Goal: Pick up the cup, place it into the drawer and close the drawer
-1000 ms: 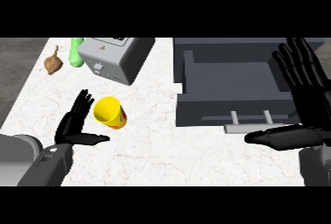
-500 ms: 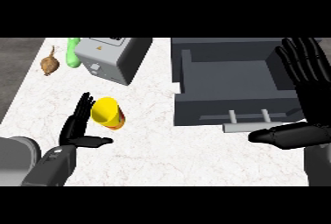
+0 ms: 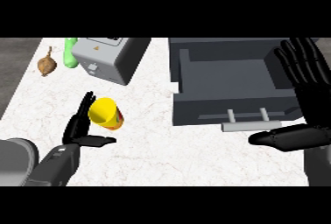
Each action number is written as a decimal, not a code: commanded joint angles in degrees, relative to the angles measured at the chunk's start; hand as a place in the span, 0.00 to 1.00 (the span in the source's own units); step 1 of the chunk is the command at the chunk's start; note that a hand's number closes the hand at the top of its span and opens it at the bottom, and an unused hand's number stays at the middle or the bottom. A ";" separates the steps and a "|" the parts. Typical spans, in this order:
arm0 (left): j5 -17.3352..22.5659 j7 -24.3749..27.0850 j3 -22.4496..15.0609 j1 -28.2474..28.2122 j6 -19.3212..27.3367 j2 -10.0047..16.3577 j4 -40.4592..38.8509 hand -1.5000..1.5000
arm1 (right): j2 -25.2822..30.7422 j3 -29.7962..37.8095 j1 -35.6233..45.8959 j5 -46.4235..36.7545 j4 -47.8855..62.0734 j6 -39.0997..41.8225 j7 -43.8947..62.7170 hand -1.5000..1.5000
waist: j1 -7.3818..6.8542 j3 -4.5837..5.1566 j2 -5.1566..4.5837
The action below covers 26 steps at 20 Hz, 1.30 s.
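The cup (image 3: 105,113), yellow with an orange base, stands on the white marbled worktop (image 3: 168,148), left of the drawer (image 3: 226,78) and well apart from it. The left hand (image 3: 79,129) is right beside the cup on its left. Its fingers (image 3: 85,107) are straight and point away from the robot, and the thumb (image 3: 97,141) is spread out below the cup. The hand is not closed on anything, and it cannot be told whether the fingers touch the cup's side.

The grey drawer is pulled out and its inside shows. Its bar handle (image 3: 251,126) faces the robot. The right hand (image 3: 310,94) shows at the right edge, over the drawer's right side. Its fingers are straight and spread, its thumb reaches left just below the handle, and it holds nothing.

At the far left of the worktop stand a grey box (image 3: 110,57), a green thing (image 3: 70,53) and a small brown thing (image 3: 47,65).
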<state>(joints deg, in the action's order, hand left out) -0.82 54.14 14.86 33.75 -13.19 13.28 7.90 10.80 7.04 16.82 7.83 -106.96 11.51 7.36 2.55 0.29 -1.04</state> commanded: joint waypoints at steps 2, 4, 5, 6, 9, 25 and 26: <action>-1.00 4.49 -0.72 -0.31 -2.73 -1.72 -0.26 0.00 | -0.77 -1.16 0.61 -0.93 -0.35 -1.11 1.69 0.00 | -0.17 0.00 0.07; 0.22 1.76 0.42 2.03 -5.11 -0.95 -0.55 0.00 | -0.23 -0.10 -0.04 -0.27 -1.61 -1.12 2.10 0.00 | 0.32 0.01 0.03; 0.32 1.69 0.37 1.73 -7.38 -1.42 -0.87 0.00 | 0.65 0.26 1.08 0.31 -0.74 -0.13 1.88 0.00 | 0.60 0.07 -0.21; 0.36 1.38 0.16 1.95 -11.04 -0.59 -0.43 0.00 | 0.40 -0.24 1.31 0.23 -2.29 -0.79 3.48 0.00 | 0.19 0.03 0.08; 0.15 4.02 -0.20 1.37 -11.35 -3.24 0.52 1.00 | 0.84 0.53 0.54 -0.06 1.01 0.68 -0.57 0.00 | 0.31 0.04 -0.29; 5.08 18.57 6.82 -3.97 6.59 -4.77 8.13 1.00 | 0.55 1.85 -0.41 -0.24 0.08 -1.23 1.13 0.00 | -1.79 -0.15 0.68; 6.10 16.35 7.59 -0.30 4.04 -3.75 8.83 1.00 | -0.40 -0.39 -2.82 -2.47 -0.50 -0.58 -1.65 0.00 | -1.34 -0.14 0.57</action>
<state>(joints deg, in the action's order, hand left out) 3.07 62.96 20.26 33.59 -6.68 9.07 15.39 11.48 8.04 16.11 7.33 -106.60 11.42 7.29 1.55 0.20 -0.65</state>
